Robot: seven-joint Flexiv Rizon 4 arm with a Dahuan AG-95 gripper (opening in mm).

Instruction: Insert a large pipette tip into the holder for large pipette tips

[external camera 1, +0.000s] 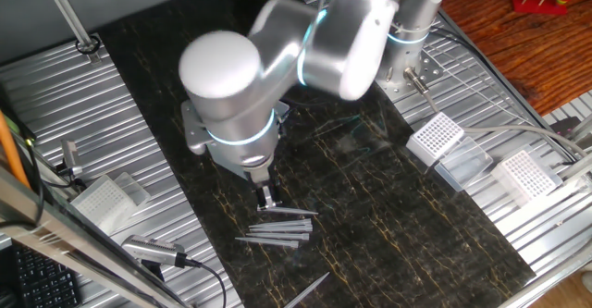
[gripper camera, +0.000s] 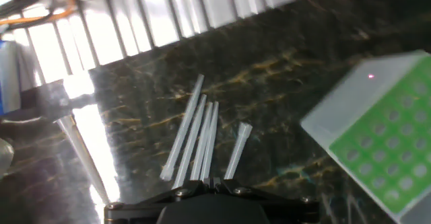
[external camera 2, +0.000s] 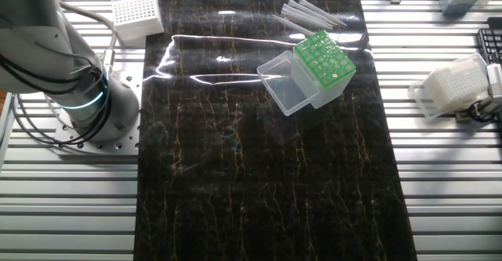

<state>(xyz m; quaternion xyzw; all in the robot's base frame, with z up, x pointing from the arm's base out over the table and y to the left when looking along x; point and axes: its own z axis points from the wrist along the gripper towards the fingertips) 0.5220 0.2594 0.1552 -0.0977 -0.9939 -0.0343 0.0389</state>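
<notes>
Several large clear pipette tips lie in a loose bundle on the black mat; they also show in the hand view and at the far edge of the other fixed view. The holder for large pipette tips, a pale box with a green grid top and its clear lid swung open, stands upright on the mat. It shows at the right of the hand view. My gripper hovers well above the tips, apart from them, with its jaws together and nothing between them.
One stray tip lies near the mat's front edge. White grid-topped racks stand on the ribbed metal table at the right, another at the left. The arm's base stands beside the mat.
</notes>
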